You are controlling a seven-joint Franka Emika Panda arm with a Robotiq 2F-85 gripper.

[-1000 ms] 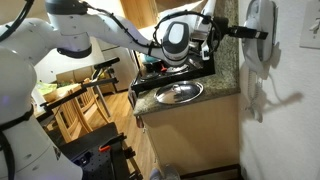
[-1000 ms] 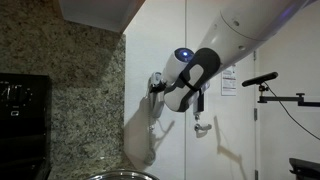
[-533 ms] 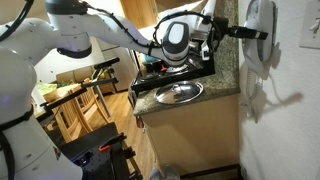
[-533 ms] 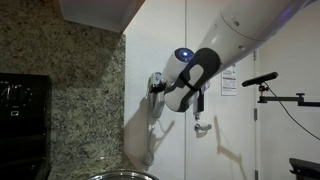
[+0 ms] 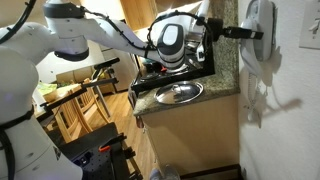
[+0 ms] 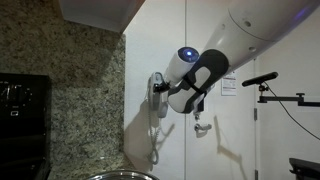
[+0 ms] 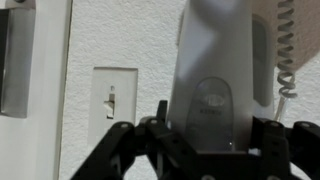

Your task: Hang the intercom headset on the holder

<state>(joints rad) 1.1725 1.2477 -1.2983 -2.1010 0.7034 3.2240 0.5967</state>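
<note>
The white intercom headset [image 7: 214, 60] fills the wrist view, upright against the wall, with its coiled cord [image 7: 285, 50] on the right. My gripper [image 7: 216, 116] straddles its lower end, black fingers [image 7: 160, 122] on either side, shut on it. In an exterior view the gripper [image 5: 242, 33] presses at the grey-white oblong holder [image 5: 263, 22] on the wall; the headset there is hard to tell apart from it. In an exterior view the gripper [image 6: 160, 92] holds the headset [image 6: 154, 97] at the wall, the cord [image 6: 153, 135] hanging below.
A light switch plate [image 7: 113, 100] is on the wall left of the headset. A steel pan lid [image 5: 178, 93] sits on the granite counter [image 5: 215, 95] under the arm. A black stove [image 6: 18, 125] stands at the left. A flat white wall plate [image 5: 311, 32] is beyond the holder.
My gripper has shifted slightly at the wall with the headset, and the hanging cord has moved a little with it.
</note>
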